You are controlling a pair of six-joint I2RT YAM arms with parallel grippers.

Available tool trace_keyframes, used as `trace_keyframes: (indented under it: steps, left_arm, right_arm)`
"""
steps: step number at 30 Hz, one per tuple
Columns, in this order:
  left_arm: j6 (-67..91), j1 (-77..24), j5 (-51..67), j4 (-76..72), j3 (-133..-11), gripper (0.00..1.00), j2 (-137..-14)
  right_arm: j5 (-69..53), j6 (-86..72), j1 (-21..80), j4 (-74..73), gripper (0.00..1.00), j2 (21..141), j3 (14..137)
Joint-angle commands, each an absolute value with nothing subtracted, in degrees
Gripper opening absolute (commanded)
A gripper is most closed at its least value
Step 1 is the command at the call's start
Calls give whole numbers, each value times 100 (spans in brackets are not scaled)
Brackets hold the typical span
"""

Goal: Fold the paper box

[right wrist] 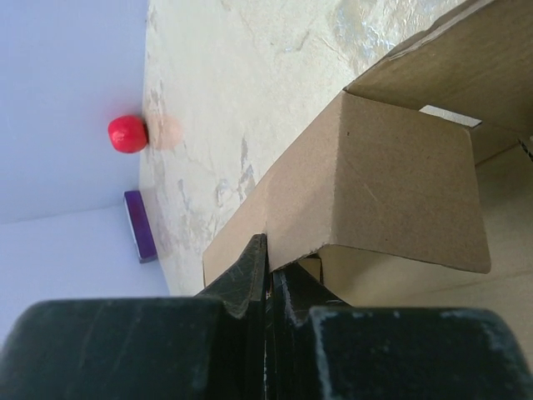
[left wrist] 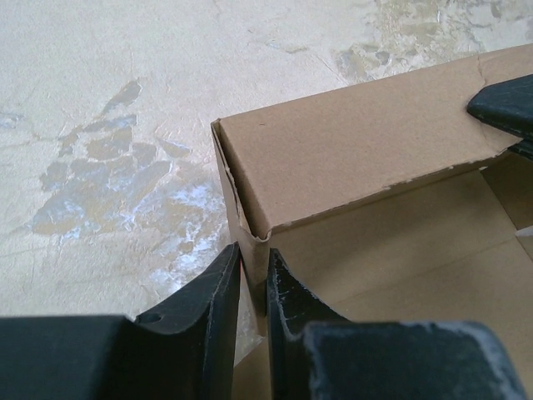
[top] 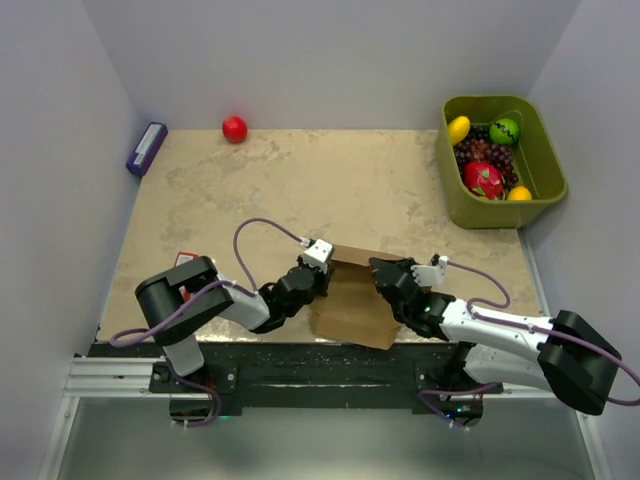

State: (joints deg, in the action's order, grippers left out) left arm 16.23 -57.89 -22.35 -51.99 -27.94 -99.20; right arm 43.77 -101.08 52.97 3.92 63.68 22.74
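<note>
The paper box (top: 352, 300) is plain brown cardboard, partly folded, at the table's near edge between my two arms. My left gripper (top: 318, 272) is shut on its left wall; in the left wrist view the fingers pinch a folded corner edge of the cardboard (left wrist: 252, 250), with a raised flap (left wrist: 350, 142) above. My right gripper (top: 385, 275) is shut on the box's back flap; in the right wrist view its fingers clamp the lower edge of a bent flap (right wrist: 391, 175). A black fingertip (left wrist: 504, 104) of the right gripper shows at the left wrist view's right edge.
A green bin (top: 548, 170) with toy fruit stands at the back right. A red ball (top: 234, 128) lies by the back wall, also in the right wrist view (right wrist: 127, 133). A small purple box (top: 146, 148) lies at the back left. A flat red box (top: 186, 258) lies behind the left arm.
</note>
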Motion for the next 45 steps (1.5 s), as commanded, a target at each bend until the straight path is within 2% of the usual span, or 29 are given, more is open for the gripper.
trace_keyframes:
  steps: [1,12,20,26,45]
  left_arm:
    - [2109,-5959,-1907,-4755,-2523,21,-10195]
    - [2303,-6161,-2048,-4465,-2584,29,-10142]
    - [2382,-6187,-2127,-4403,-2610,27,-10213]
    - [2400,-6196,-2171,-4474,-2540,34,-9871]
    - [2145,-6117,-2400,-5546,-2417,38,-9448]
  right_arm:
    - [3718,-9844,5396,-113,2,6311,2109]
    - [3867,-9835,5397,-395,3,6029,2074]
    - [3744,-9844,5414,-255,3,6152,1977]
    - [3735,-9765,5414,-202,3,6205,2004]
    - [3700,-9651,5414,-62,3,6038,1899]
